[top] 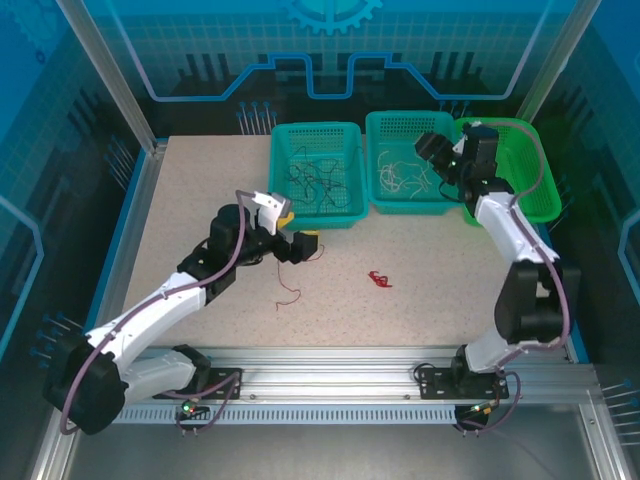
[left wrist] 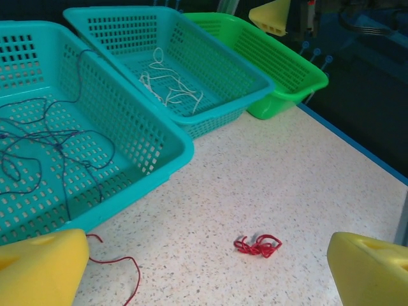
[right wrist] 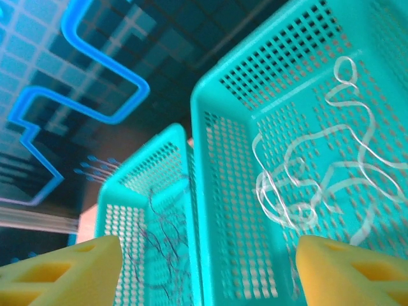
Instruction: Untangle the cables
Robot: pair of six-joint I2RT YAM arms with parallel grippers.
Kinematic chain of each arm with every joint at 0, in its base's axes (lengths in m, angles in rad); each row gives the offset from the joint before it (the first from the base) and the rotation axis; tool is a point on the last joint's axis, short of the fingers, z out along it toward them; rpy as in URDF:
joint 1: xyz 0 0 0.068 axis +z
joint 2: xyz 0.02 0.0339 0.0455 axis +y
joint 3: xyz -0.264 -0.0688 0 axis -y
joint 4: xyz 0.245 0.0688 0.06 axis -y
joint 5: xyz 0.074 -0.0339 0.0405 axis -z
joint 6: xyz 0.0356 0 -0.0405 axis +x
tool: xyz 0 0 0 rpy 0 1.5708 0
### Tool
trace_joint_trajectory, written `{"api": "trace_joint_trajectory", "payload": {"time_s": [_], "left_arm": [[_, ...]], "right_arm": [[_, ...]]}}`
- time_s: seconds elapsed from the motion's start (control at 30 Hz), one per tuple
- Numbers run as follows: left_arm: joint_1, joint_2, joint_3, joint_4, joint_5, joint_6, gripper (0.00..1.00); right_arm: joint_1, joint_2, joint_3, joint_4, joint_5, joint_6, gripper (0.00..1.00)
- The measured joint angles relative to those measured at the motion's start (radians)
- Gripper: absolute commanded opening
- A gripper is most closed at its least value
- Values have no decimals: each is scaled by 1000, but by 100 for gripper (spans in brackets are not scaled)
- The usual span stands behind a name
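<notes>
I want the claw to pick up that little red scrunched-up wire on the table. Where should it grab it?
Probably come straight down from above and pinch the middle of the red bundle, where its loops bunch thickest. It lies flat on the table, apart from the baskets, so coming sideways would likely just push it along. The open left claw faces it.

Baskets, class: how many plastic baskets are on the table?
3: left teal basket holding dark wires, middle teal basket holding whitish wires, green basket at right.

place: probably robot lab cell | evidence: aluminium rail [top: 330, 360], blue panelled walls [top: 330, 50]
</notes>
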Motion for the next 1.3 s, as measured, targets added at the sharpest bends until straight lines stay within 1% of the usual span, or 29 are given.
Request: {"api": "trace_joint_trajectory", "payload": {"time_s": [0.07,0.2,0.27,0.33,0.4,0.5,0.73,0.8,0.87,0.9,0.97,1.03,1.07,1.2,1.3], "left_arm": [[-10,0,22,-28,27,19,98],[-41,2,79,-111,70,89,98],[-61,9,110,-163,86,137,98],[-82,18,136,-212,106,187,98],[-104,22,146,-252,123,225,99],[-130,23,148,-295,139,261,99],[-150,35,148,-334,147,286,99],[-151,35,148,-336,147,286,99],[-152,35,148,-335,146,285,99],[-153,35,148,-335,144,285,99],[-156,35,148,-335,140,285,99],[-160,35,148,-335,135,285,99],[-161,35,148,-335,132,285,99],[-163,35,148,-333,121,285,99],[-163,35,148,-325,121,284,99]], "right_arm": [[52,-96,-30,-109,56,-35,71],[220,-258,-74,-338,135,-85,70],[294,-296,-103,-433,155,-102,69],[357,-300,-147,-515,175,-116,69],[407,-271,-188,-571,200,-129,69],[471,-173,-221,-628,238,-150,70],[545,105,-223,-607,278,-202,69],[555,153,-223,-597,279,-209,67],[561,192,-223,-589,280,-217,61],[561,206,-223,-585,280,-223,55],[561,217,-218,-577,278,-231,39],[563,220,-217,-559,277,-233,21],[563,218,-216,-558,272,-237,16],[567,198,-215,-549,278,-247,0],[566,154,-236,-538,282,-249,0]]}}
